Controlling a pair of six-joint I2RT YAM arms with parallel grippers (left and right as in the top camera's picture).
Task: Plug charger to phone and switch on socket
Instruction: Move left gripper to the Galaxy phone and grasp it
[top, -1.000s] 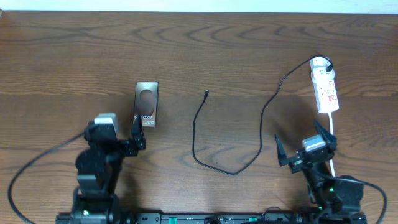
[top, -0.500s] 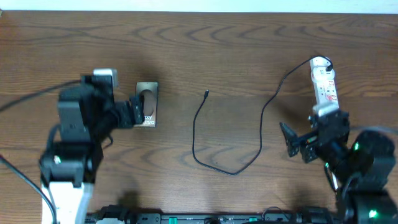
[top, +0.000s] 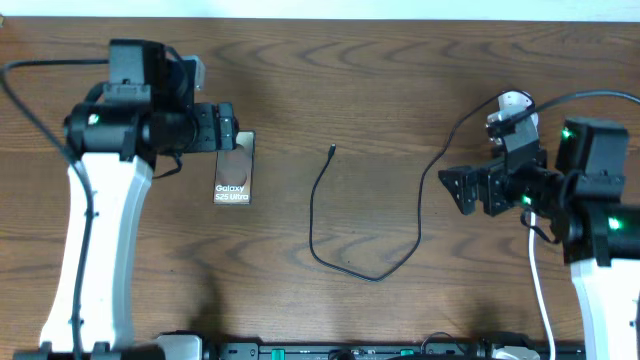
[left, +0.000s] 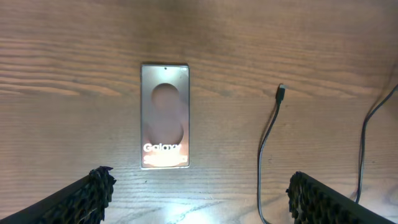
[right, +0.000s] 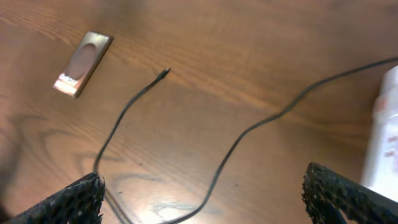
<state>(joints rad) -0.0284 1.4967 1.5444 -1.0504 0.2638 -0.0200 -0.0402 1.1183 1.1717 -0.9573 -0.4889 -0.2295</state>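
The bronze phone lies flat on the wooden table, lettering up; it also shows in the left wrist view and the right wrist view. The thin black charger cable loops across the middle, its plug tip free, right of the phone. The white power strip lies at the right, mostly hidden under my right arm; its edge shows in the right wrist view. My left gripper is open above the phone's far end. My right gripper is open, left of the strip.
The white cord of the strip runs toward the front edge at the right. My left arm's black cable hangs at the far left. The table's back edge meets a white wall.
Both arms have risen from the front edge and reached toward the back. My left gripper moved up over the phone; my right gripper moved up beside the power strip, covering most of it.
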